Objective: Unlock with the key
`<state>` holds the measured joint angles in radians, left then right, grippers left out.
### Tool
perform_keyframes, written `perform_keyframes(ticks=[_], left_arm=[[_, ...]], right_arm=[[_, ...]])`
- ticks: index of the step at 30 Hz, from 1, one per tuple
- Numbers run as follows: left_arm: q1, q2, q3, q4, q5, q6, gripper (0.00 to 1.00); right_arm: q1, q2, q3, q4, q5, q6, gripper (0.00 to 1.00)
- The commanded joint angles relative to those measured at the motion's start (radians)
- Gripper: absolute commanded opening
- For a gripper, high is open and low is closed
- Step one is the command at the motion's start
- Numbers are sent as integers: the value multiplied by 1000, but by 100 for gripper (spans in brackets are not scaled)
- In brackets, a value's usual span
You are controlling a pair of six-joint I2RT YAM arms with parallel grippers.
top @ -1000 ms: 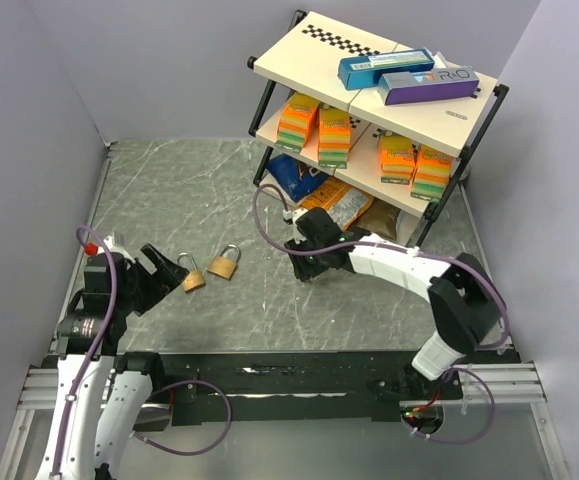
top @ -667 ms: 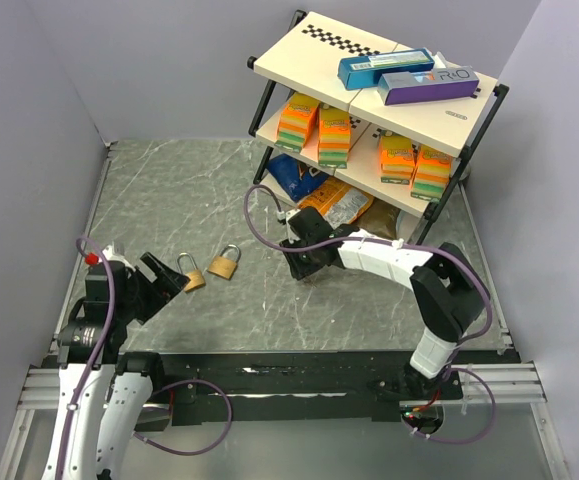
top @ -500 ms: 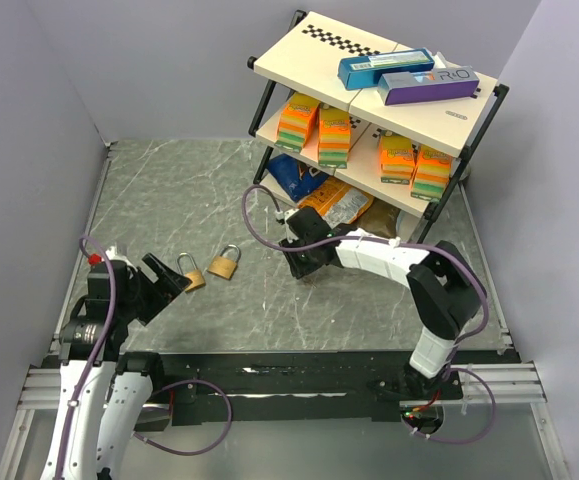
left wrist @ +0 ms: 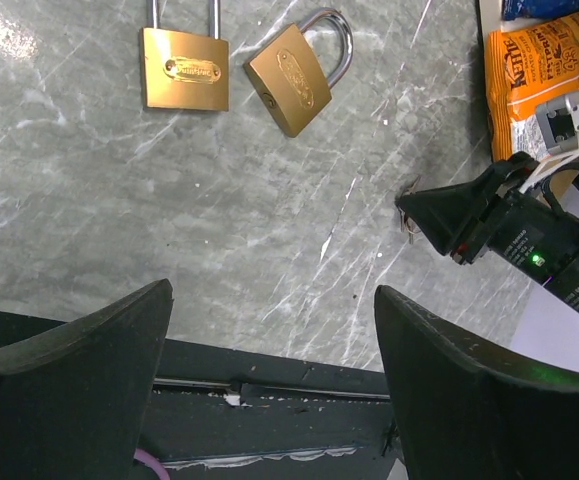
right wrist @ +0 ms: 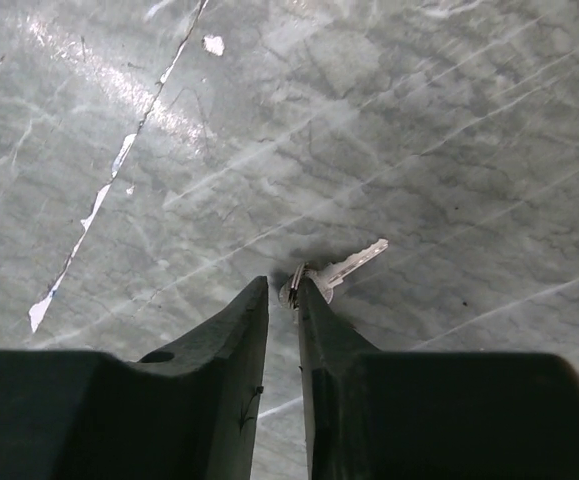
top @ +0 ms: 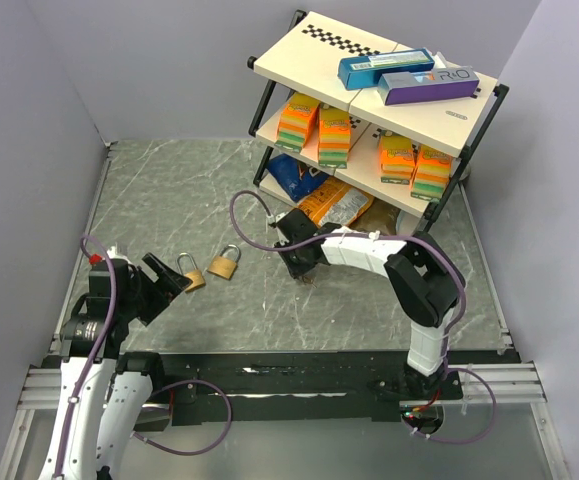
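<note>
Between right claw (right wrist: 282,292) tips — key (right wrist: 336,269) head; blade beyond.

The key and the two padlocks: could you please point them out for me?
key (right wrist: 350,264): right wrist view, on its blade.
straight padlock (left wrist: 186,82): left wrist view, brass body.
tilted padlock (left wrist: 289,80): left wrist view, brass body.
</note>
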<state>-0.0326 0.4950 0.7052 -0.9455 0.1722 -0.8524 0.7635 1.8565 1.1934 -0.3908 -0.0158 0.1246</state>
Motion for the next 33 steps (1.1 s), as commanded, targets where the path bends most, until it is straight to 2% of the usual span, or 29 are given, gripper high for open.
perform_keyframes(ticks=[1,3,4,5,10,13,17,20,25,28,30,31,32,33], left_arm=[[-1,8,11,10,18,-16,86],[-1,19,20,8,21,-5,84],[-1,20,23,8,21,-1,84],[-1,25,31,11,26,9,82],[-1,25,37,91,117,33,82],[-1,22,24,206,185,12,82],[-1,-1,-16,440,326,-48,83],[-1,-15,-55,548,395,-74,88],[-4,-9,-101,740,447,-112,90],[-32,20,-118,832,426,-145,89],[-102,57,-119,881,357,-162,88],[-139,98,-112,921,328,-160,88],[-233,128,-102,929,290,-154,87],[-292,161,-67,932,194,-143,87]], right_arm=[[8,20,54,-5,37,-14,21],[7,30,69,-25,30,-17,12],[8,27,81,-32,21,-19,2],[7,17,86,-39,22,-19,0],[7,-66,123,-103,-55,-20,0],[5,-164,141,-155,-142,-11,0],[-3,-266,143,-203,-295,18,0],[-9,-339,141,-236,-395,44,0],[-44,-401,169,-296,-562,87,0],[-78,-442,166,-296,-630,125,0],[-108,-464,164,-295,-671,151,0],[-150,-488,161,-293,-711,162,0],[-182,-500,155,-287,-739,193,0],[-206,-528,135,-258,-765,210,0]])
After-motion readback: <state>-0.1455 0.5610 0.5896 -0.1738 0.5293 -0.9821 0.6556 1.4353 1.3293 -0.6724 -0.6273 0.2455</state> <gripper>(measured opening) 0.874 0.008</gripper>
